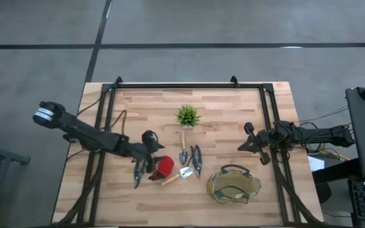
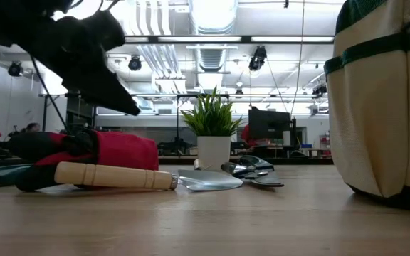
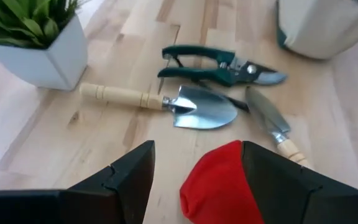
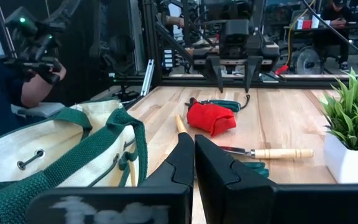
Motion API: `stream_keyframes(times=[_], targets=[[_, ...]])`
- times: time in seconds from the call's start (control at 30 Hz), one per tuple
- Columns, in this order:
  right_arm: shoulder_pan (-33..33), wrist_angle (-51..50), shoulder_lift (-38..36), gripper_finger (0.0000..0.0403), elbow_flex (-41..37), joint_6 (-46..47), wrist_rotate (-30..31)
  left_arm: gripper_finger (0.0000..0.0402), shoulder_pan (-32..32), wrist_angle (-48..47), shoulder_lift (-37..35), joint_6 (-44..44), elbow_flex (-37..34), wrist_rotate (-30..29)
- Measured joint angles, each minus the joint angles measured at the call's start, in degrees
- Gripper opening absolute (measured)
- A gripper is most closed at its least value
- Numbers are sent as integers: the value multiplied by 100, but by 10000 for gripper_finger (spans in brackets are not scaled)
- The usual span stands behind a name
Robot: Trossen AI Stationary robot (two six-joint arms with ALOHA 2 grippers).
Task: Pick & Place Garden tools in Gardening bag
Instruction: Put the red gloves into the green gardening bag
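The left claw (image 3: 194, 177) is seen with its fingers spread wide, poised just above the red glove (image 3: 222, 186), which lies between them, ungripped as far as can be told. Just ahead of the claw a trowel (image 3: 185, 107) is laid flat, its wooden handle pointing toward the plant (image 3: 33, 31); beyond it the green-handled shears (image 3: 213, 65) are spotted, and a second trowel (image 3: 272, 124) is angled off beside the glove. A second pair of shears (image 1: 138, 172) is made out right by the claw in the high view.

The step in hand is judged to be the glove pickup. It is best done with the claw lowered straight down until the fabric is bracketed at its bulk, then closed firmly, since soft cloth can slip or be pinched only at an edge. The wooden handle just beside the glove should be kept clear of the fingers.

The bag (image 1: 233, 185) is stood well apart from the left claw, mouth up; nothing can be made out inside it. The right claw (image 4: 194, 155) is held pressed shut and empty, waiting near the bag.
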Motion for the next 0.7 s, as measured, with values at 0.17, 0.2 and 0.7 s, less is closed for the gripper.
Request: stream_keyframes(times=[0.17, 0.2, 0.7], targets=[[0, -2, -2, 8, 1, -2, -2, 241, 13, -454, 375, 46, 409, -8], [0, 0, -2, 8, -1, 0, 0, 241, 13, -579, 408, 52, 500, -41], [-2, 0, -4, 8, 0, 0, -1, 241, -49, -1274, 520, -1231, 826, 165]])
